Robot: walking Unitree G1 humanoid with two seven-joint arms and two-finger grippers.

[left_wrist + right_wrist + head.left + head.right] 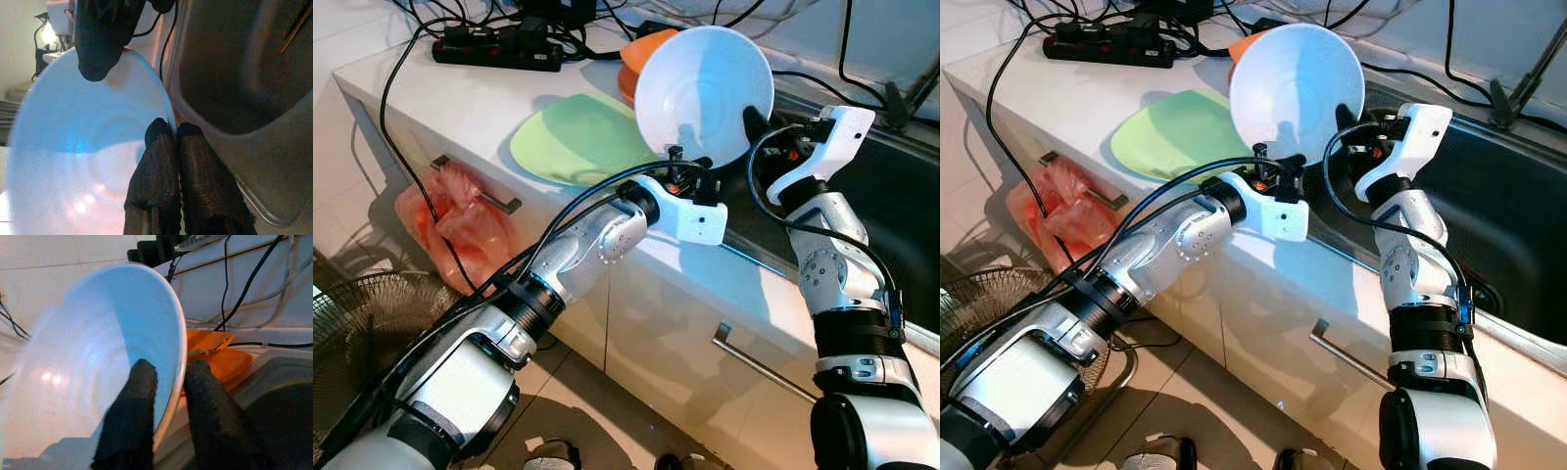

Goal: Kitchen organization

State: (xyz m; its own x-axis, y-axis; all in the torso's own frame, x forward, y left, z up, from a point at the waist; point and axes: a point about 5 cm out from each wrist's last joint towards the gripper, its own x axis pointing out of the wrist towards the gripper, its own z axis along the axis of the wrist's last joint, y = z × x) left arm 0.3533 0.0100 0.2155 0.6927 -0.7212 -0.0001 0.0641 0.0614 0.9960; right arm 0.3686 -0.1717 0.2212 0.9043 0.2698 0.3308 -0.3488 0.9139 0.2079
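White bowl (703, 93) is held tilted on edge above the bench (460, 108) by the sink (901, 225). Left claw (677, 172) pinches its rim at six o'clock; right claw (754, 127) clamps the rim at four o'clock. A green plate (578, 137) lies at the bowl's eight o'clock, orange dishes (641, 54) at its eleven.

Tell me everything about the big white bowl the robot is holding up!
The white bowl is round, smooth and glossy, like plastic or ceramic, with faint rings inside, and looks empty. It is tipped on edge in the air, inside facing the camera, above the counter's edge beside the dark sink. The left gripper pinches its lower rim; the right gripper clamps its side rim.
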